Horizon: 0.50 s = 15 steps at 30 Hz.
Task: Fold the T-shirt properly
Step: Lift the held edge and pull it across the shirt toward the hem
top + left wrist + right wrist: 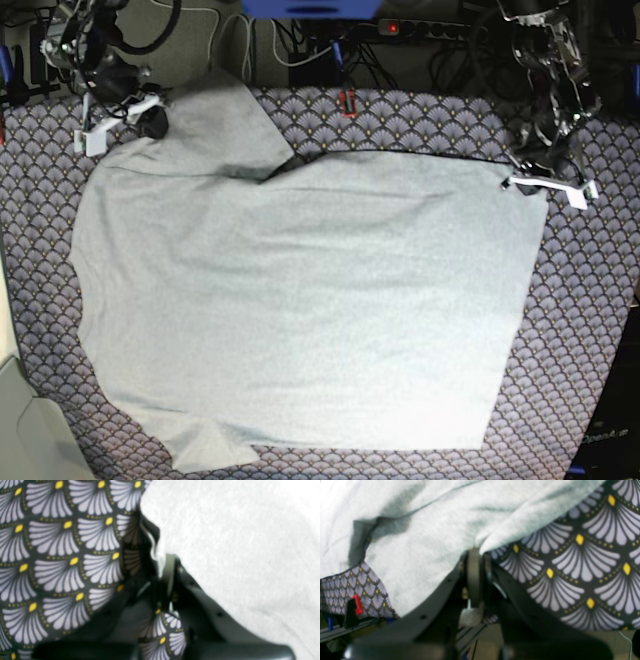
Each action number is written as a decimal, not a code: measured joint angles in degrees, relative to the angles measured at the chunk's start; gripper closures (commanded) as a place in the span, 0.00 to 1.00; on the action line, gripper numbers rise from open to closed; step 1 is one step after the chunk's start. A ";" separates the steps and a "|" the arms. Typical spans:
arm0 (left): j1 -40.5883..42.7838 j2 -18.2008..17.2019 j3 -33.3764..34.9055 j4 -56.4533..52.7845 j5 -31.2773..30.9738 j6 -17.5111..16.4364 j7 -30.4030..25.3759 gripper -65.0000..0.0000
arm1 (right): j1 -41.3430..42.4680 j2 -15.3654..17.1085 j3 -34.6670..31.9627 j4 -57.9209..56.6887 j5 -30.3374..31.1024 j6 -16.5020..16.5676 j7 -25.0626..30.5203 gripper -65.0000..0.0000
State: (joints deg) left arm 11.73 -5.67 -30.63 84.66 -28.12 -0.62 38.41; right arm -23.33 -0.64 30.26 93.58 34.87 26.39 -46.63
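The pale grey T-shirt (300, 300) lies spread flat on the fan-patterned tablecloth (590, 330), with one sleeve folded up at the back left. At the shirt's far right corner, my left gripper (530, 180) is shut on the T-shirt edge. The left wrist view shows its fingertips (162, 562) pinched on the cloth (237, 542). At the far left corner, my right gripper (140, 120) is shut on the T-shirt. The right wrist view shows a fold of grey fabric (432, 530) pinched at its fingertips (476, 552).
A power strip (400, 27) with a red light and several cables lie behind the table's back edge. A red clamp (357, 603) sits on that edge. The tablecloth (62, 555) shows bare around the shirt on all sides.
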 measured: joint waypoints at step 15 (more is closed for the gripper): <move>-3.10 0.61 -1.22 6.64 1.01 1.07 4.57 0.99 | 7.41 8.52 -2.05 3.17 -4.42 -1.16 -3.34 1.00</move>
State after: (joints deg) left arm 8.62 -5.06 -31.86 91.31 -27.11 0.45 42.98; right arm -15.92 7.88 28.21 96.75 30.46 25.23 -49.98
